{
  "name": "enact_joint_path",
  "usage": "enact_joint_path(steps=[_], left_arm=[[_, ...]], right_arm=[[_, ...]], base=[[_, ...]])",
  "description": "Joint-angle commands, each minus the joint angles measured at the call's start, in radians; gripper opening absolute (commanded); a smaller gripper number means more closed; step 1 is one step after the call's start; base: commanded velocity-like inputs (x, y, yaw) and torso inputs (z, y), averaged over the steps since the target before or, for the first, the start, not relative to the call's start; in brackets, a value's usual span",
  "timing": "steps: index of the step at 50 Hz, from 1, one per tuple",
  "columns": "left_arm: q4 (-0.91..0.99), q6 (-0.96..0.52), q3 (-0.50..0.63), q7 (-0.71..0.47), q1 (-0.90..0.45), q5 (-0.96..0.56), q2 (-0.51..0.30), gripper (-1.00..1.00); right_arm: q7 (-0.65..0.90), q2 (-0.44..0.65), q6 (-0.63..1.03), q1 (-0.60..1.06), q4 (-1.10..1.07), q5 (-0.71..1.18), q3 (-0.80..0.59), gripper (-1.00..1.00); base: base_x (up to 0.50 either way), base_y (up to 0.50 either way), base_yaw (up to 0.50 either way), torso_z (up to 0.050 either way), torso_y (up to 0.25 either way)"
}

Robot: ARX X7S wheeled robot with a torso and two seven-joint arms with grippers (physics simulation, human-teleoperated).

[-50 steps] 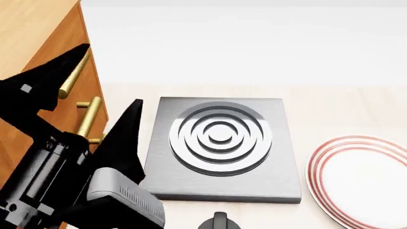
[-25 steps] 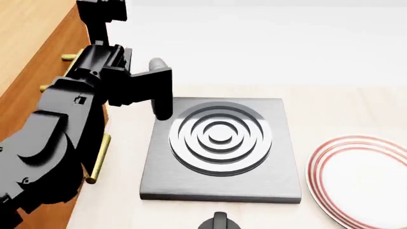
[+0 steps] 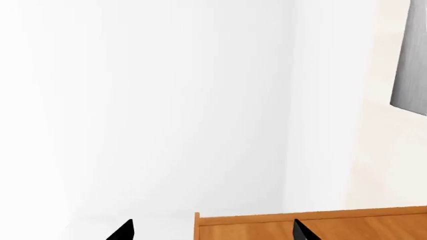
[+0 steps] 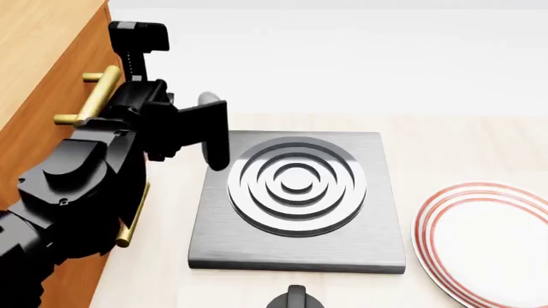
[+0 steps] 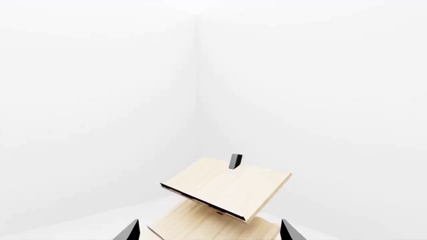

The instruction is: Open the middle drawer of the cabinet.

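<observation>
The cabinet (image 4: pixel 38 70) stands at the far left of the desk (image 4: pixel 462 141), a tall box of orange-brown wood grain with smooth brass bar handles on its front. One handle (image 4: pixel 90 96) shows above the left arm and another (image 4: pixel 133 218) below it. The arm hides the front between them, so I cannot tell which drawer is the middle one or how far it stands out.

The left hand (image 3: pixel 210 231) is released, its two black fingertips apart over the cabinet's top edge. The right hand (image 5: pixel 207 231) is likewise spread, with a pale light-wood rack (image 5: pixel 227 187) ahead of it.

Just right of the cabinet lies a square brushed-grey hotplate (image 4: pixel 296 199) with concentric rings, then a white plate (image 4: pixel 484 240) with red rim bands. The desk is pale wood; the walls are plain white.
</observation>
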Motion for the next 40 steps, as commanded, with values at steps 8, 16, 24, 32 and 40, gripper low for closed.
enact_joint_path(steps=[8,16,24,32,40], left_arm=[[-0.019,-0.001,0.109,-0.173,-0.019,-0.198,0.013,1.0],[-0.02,-0.007,0.113,-0.213,0.004,-0.22,0.013,1.0],[-0.001,-0.004,0.116,-0.226,0.025,-0.216,0.013,1.0],[0.019,-0.004,0.119,-0.222,0.034,-0.208,0.013,1.0],[0.006,0.001,0.119,-0.222,0.051,-0.201,0.013,1.0]], right_arm=[[-0.01,-0.004,0.006,0.016,0.009,-0.002,-0.01,1.0],[-0.015,-0.005,0.006,0.018,0.009,-0.001,-0.009,1.0],[-0.019,-0.007,0.006,0.021,0.011,-0.001,-0.011,1.0],[-0.025,-0.012,0.002,0.02,0.014,-0.001,-0.008,1.0],[-0.029,-0.015,0.002,0.02,0.014,0.001,-0.007,1.0]], base=[[0.0,0.0,0.0,0.0,0.0],[0.0,0.0,0.0,0.0,0.0],[0.0,0.0,0.0,0.0,0.0],[0.0,0.0,0.0,0.0,0.0],[0.0,0.0,0.0,0.0,0.0]])
